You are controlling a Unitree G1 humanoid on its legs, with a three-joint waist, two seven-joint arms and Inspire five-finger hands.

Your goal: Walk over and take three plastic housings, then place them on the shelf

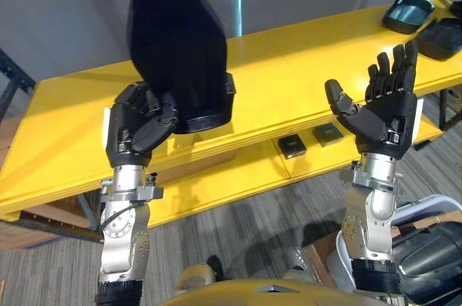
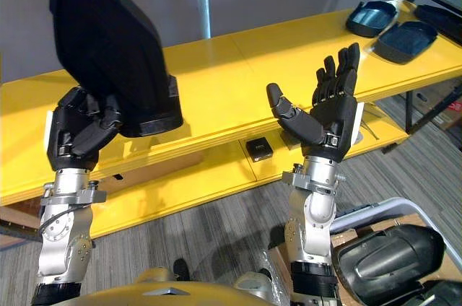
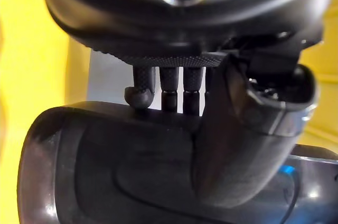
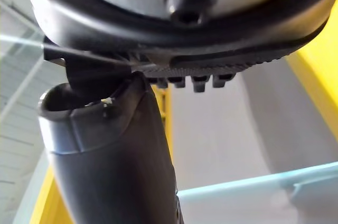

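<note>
Yellow shelf [image 1: 303,53], two tiers, against a grey wall; grey carpet [image 1: 253,226] below.

Left hand [image 1: 141,127]: raised before the shelf, its fingers [image 1: 162,115] curled round the lower edge of one black plastic housing [image 1: 177,39], thumb pressed against it. The housing stands upright above the fingers, broad dark face outward. Whether its foot touches the top tier cannot be told.

Right hand [image 1: 382,115]: palm facing inward, empty, fingers straight and slightly spread, thumb out to the side.

Far housing [image 2: 372,17] and near housing [image 2: 408,39]: side by side on the top tier, beyond the right fingertips, well apart from them.

Small black box [image 2: 258,149]: on the lower tier [image 1: 216,183], below the right thumb.

Bin [image 2: 375,207]: white-rimmed, below the right wrist, holding dark shells [image 2: 386,252].
</note>
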